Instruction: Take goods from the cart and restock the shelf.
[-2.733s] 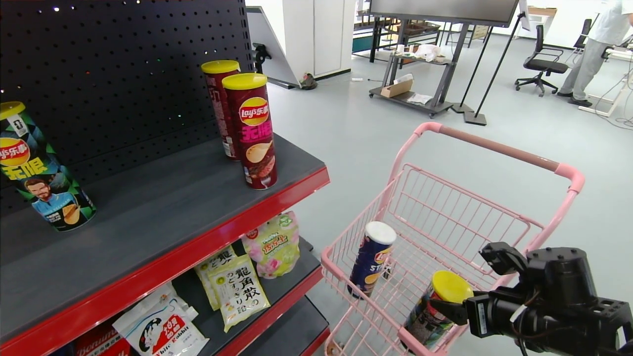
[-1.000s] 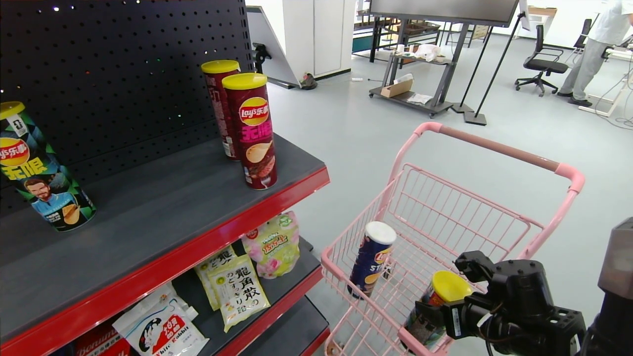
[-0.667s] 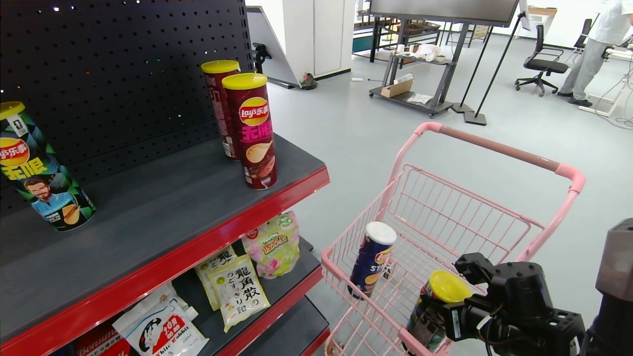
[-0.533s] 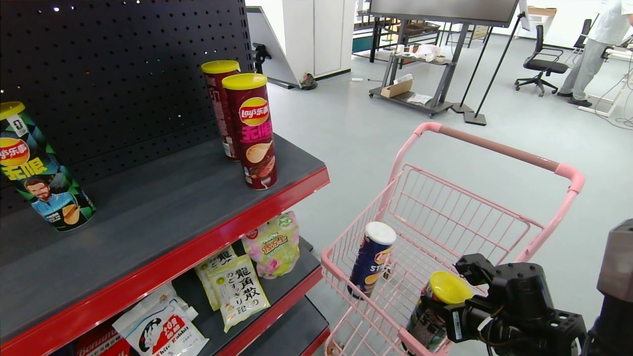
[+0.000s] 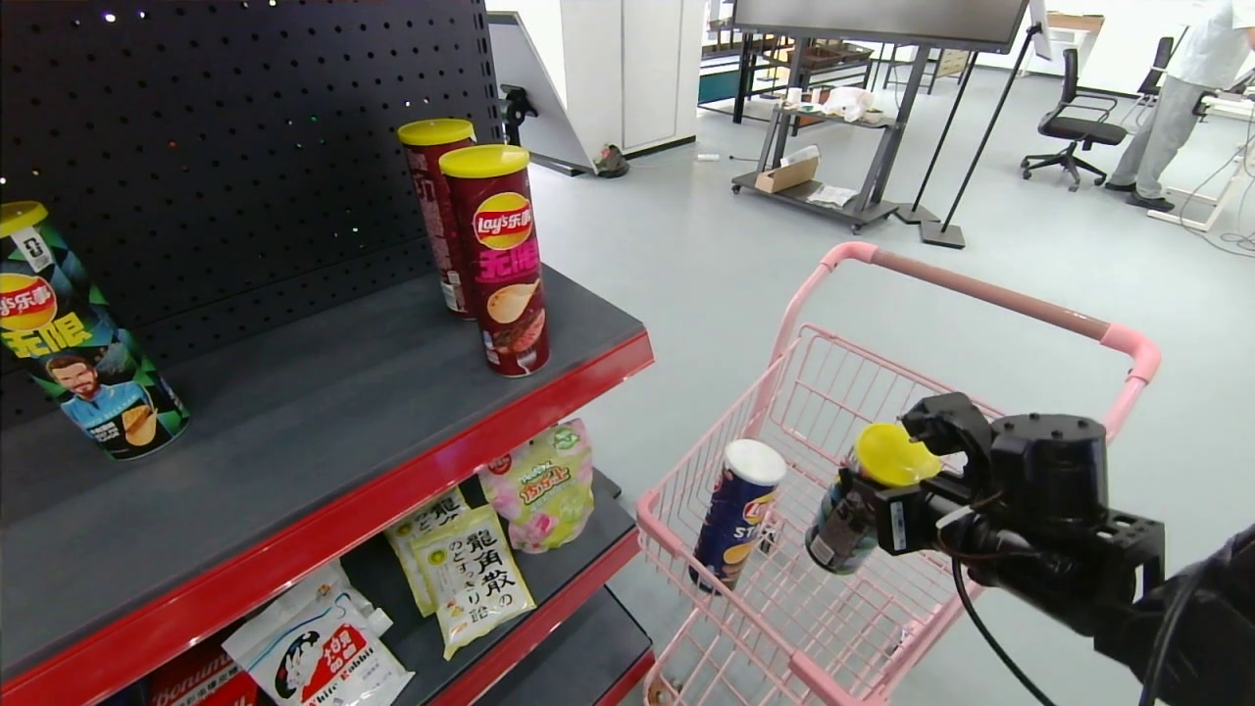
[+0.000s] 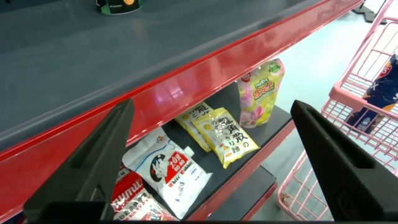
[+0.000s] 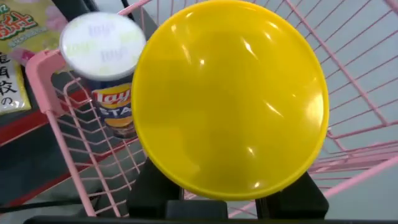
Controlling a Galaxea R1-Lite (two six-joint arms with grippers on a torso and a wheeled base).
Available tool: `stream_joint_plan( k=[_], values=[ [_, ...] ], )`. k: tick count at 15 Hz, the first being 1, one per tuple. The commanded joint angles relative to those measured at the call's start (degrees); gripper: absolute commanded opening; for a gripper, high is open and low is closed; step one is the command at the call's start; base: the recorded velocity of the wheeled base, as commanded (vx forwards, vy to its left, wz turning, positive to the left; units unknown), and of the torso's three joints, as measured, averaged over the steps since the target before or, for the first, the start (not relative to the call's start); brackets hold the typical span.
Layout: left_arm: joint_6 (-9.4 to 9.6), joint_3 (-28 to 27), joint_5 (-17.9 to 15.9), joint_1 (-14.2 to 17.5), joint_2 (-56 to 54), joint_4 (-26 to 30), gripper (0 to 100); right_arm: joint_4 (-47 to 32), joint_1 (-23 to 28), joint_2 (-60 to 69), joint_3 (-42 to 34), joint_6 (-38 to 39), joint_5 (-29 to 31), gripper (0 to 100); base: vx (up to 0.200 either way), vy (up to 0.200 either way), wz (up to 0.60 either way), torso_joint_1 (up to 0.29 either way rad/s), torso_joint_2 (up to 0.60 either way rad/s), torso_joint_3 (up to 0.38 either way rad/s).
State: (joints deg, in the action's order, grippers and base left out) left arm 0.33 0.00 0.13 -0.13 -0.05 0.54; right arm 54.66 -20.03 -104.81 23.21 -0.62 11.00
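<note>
A chip can with a yellow lid (image 5: 863, 505) hangs tilted inside the pink cart (image 5: 980, 284), and my right gripper (image 5: 897, 480) is shut on it just under the lid. In the right wrist view the yellow lid (image 7: 230, 99) sits close to the camera. A blue can with a white lid (image 5: 735, 515) (image 7: 102, 46) stands in the cart's near-left corner. The grey shelf with a red edge (image 5: 343, 392) is to the left. My left gripper (image 6: 211, 162) is open, in front of the shelf's red edge (image 6: 205, 74).
Two red cans (image 5: 500, 260) stand at the shelf's right end and a green-black can (image 5: 78, 343) at its left. Between them the shelf board is bare. Snack bags (image 5: 471, 574) (image 6: 227, 134) lie on the lower shelf. Open floor lies beyond the cart.
My right gripper moved in around the yellow-lidded can low in the cart, shut on it, and has lifted it slightly, still inside the cart.
</note>
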Motion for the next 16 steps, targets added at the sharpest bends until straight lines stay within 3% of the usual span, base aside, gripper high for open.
stream_joint_plan(
  k=[1, 5, 8, 12, 16],
  values=[
    [0.02, 0.0, 0.0, 0.0, 0.0, 0.0, 100, -14.5, 2.5, 11.5, 10.6, -1.8, 0.7, 0, 0.000, 0.000, 0.00, 0.000, 0.00, 0.000],
    [0.02, 0.0, 0.0, 0.0, 0.0, 0.0, 100, -48.7, -0.2, 28.6, 27.7, -1.0, 2.3, 0, 0.000, 0.000, 0.00, 0.000, 0.00, 0.000],
    [0.02, 0.0, 0.0, 0.0, 0.0, 0.0, 100, -70.7, -1.4, 42.7, 31.5, 0.1, 2.5, 0, 0.000, 0.000, 0.00, 0.000, 0.00, 0.000],
    [0.20, -0.1, -0.4, 0.0, 0.0, 0.0, 100, -73.5, -0.7, 58.1, 18.6, -0.3, 4.4, 0, 0.000, 0.000, 0.00, 0.000, 0.00, 0.000],
    [0.20, -0.1, -0.7, 0.0, 0.0, 0.0, 100, -73.1, 5.1, 60.3, 16.4, -5.8, 6.0, 0, 0.000, 0.000, 0.00, 0.000, 0.00, 0.000]
  ],
)
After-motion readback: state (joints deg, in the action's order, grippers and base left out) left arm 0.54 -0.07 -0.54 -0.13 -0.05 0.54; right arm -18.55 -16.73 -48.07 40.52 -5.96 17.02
